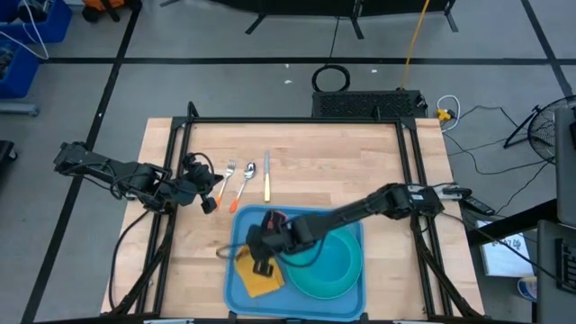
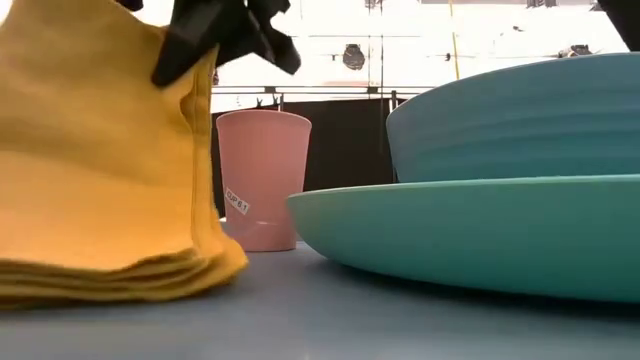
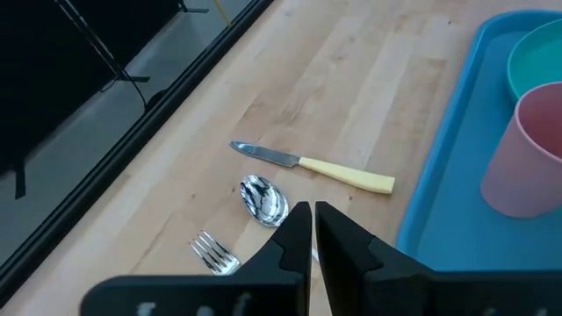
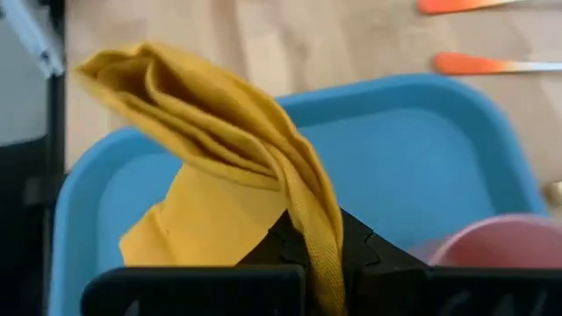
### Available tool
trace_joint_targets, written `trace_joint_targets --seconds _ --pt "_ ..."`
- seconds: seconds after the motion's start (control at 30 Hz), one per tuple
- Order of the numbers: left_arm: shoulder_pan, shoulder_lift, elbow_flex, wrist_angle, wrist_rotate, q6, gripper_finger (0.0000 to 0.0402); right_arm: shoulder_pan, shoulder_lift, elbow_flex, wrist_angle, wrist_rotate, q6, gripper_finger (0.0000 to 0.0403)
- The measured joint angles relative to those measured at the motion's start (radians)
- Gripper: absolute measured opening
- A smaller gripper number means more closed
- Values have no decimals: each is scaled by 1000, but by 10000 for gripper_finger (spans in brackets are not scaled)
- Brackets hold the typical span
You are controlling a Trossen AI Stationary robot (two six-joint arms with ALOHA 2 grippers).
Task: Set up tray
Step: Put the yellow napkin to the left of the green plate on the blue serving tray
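Observation:
The blue tray (image 1: 241, 274) lies at the table's near edge and carries a teal plate (image 2: 480, 230) with a teal bowl (image 2: 520, 120) on it, a pink cup (image 2: 262, 180) and a yellow-orange folded napkin (image 1: 261, 279). My right gripper (image 1: 264, 259) is over the tray's left part, shut on the napkin (image 4: 219, 132). My left gripper (image 1: 209, 196) hovers shut over the wood left of the tray, close to a fork (image 3: 215, 252), a spoon (image 3: 263, 200) and a yellow-handled knife (image 3: 316, 164) lying flat on the table. My right gripper pinches the napkin between its two fingers at a raised folded edge (image 4: 318, 230), several layers thick. The fingers come slanting down from the table's right. The held part stands up from the tray, while the napkin's lower layers (image 2: 110, 275) rest on the tray floor.
The cutlery lies in a row on the wood beyond the tray's far left corner, orange handles (image 4: 492, 63) toward the tray. The cup stands near the tray's far rim, close behind the napkin. A black frame (image 1: 297, 121) borders the table top.

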Motion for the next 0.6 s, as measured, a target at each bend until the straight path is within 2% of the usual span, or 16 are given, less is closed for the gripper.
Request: trace_joint_targets --seconds 0.27,0.47,0.6 --pt "0 0 0 0 -1 23 24 -85 -1 -124 133 -169 61 0" --pt "0 0 0 0 0 41 24 -127 -3 -180 201 -205 52 2" --pt "0 0 0 0 0 45 24 -130 -1 -181 239 -200 -12 21"
